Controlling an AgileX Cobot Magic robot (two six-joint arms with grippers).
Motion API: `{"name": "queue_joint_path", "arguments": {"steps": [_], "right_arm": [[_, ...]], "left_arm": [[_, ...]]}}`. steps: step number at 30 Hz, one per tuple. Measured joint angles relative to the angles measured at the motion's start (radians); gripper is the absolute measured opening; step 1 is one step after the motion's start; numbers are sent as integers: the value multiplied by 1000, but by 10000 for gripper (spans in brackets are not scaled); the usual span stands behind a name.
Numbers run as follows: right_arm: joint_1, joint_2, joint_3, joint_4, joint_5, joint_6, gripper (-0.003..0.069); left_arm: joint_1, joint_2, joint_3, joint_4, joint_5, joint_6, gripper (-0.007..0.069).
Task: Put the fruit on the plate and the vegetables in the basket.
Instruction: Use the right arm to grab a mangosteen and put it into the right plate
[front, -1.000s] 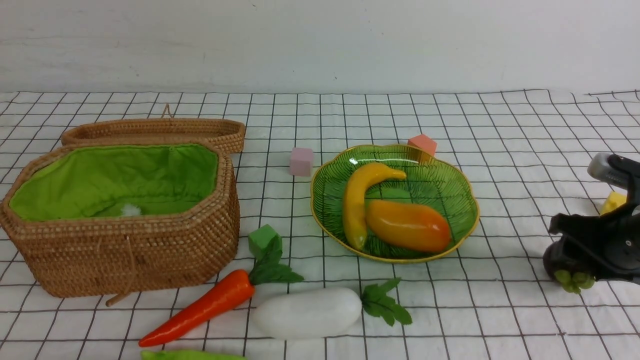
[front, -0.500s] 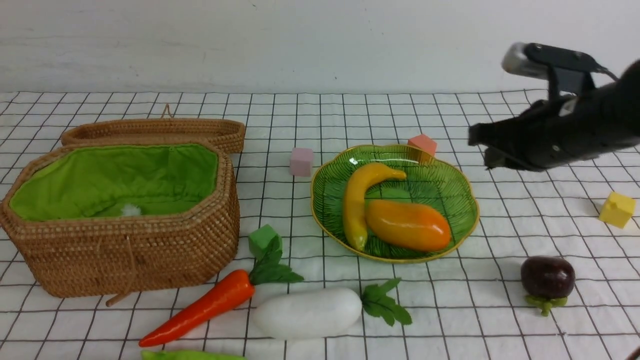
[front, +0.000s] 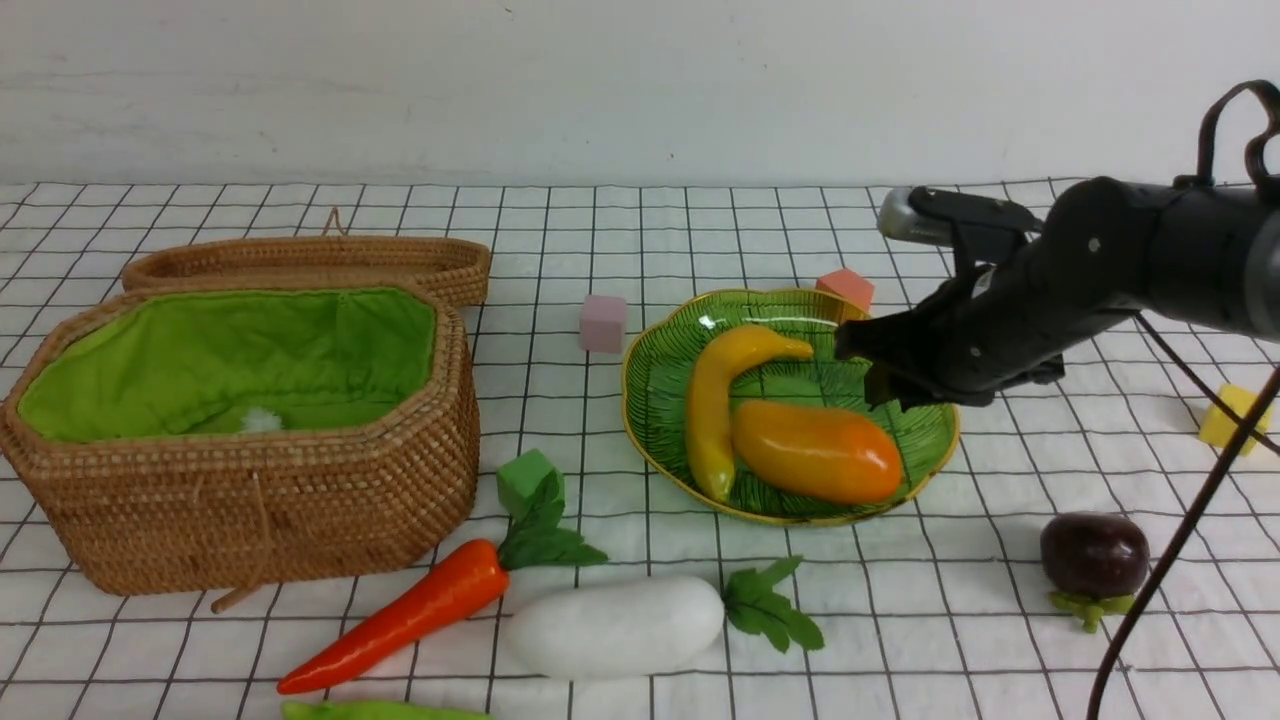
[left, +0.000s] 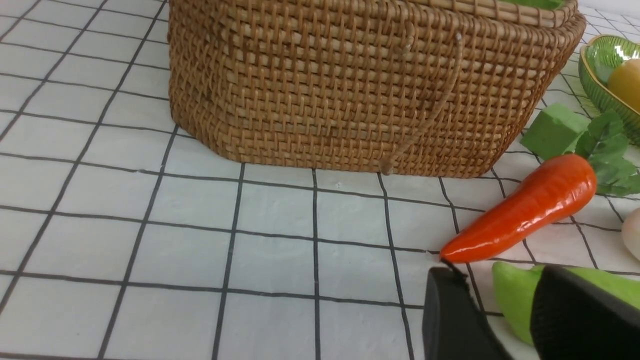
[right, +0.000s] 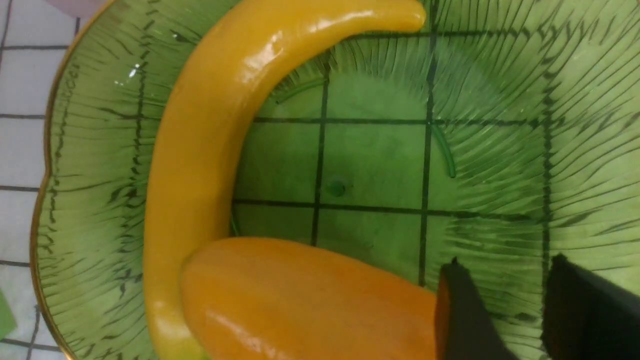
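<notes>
The banana (front: 712, 400) and the mango (front: 815, 450) lie on the green plate (front: 660, 400). My right gripper (front: 865, 368) hovers open and empty over the plate's right side; the right wrist view shows bare plate (right: 375, 160) between its fingers, beside the mango (right: 300, 300). The purple fruit (front: 1094, 553) lies on the cloth at the front right. Carrot (front: 410, 610), radish (front: 615, 625) and green pod (front: 380, 711) lie in front of the basket (front: 260, 500). My left gripper (left: 495, 272) is open low over the cloth, with the pod's end (left: 515, 300) beyond its fingers.
The basket's lid (front: 310, 258) leans behind it. Foam cubes sit around: pink (front: 603, 322), orange (front: 845, 288) behind the plate, green (front: 525, 478) by the carrot leaves, yellow (front: 1230, 415) at the far right. A cable hangs at the right edge.
My right gripper was down at the purple fruit, then rose without it and swung left over the plate. The fruit stays on the cloth.
</notes>
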Motion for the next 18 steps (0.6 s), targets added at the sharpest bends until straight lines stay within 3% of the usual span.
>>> {"name": "queue_joint_path", "arguments": {"steps": [3, 8, 13, 18], "right_arm": [[-8, -17, -9, 0, 77, 0, 482], [-69, -121, -23, -44, 312, 31, 657], [-142, -234, 24, -139, 470, 93, 669], [-169, -244, 142, -157, 432, 122, 638]], "left_arm": [[0, 0, 0, 0, 0, 0, 239], [0, 0, 0, 0, 0, 0, 239], [0, 0, 0, 0, 0, 0, 239], [0, 0, 0, 0, 0, 0, 239]]}}
